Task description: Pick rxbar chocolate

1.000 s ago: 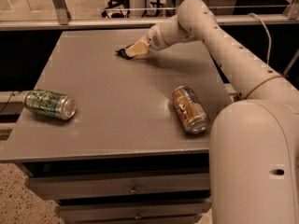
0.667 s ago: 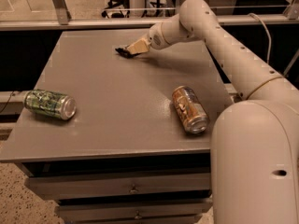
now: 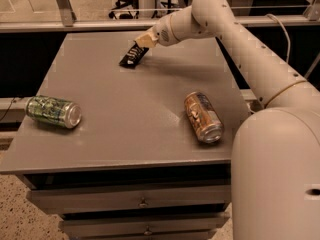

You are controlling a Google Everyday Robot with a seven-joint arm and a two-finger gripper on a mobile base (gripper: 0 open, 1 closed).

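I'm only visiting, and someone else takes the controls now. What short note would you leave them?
Claw: at the far side of the table, at the far end of the rxbar chocolate; it has a hold.
Bar: in the claw, tilted up off the table.
Green can near left, copper-brown can near right, both on their sides.
Done: the reach.
Left: finish lifting the bar.

grey drawer table [image 3: 130, 126], speckled floor [image 3: 17, 221]
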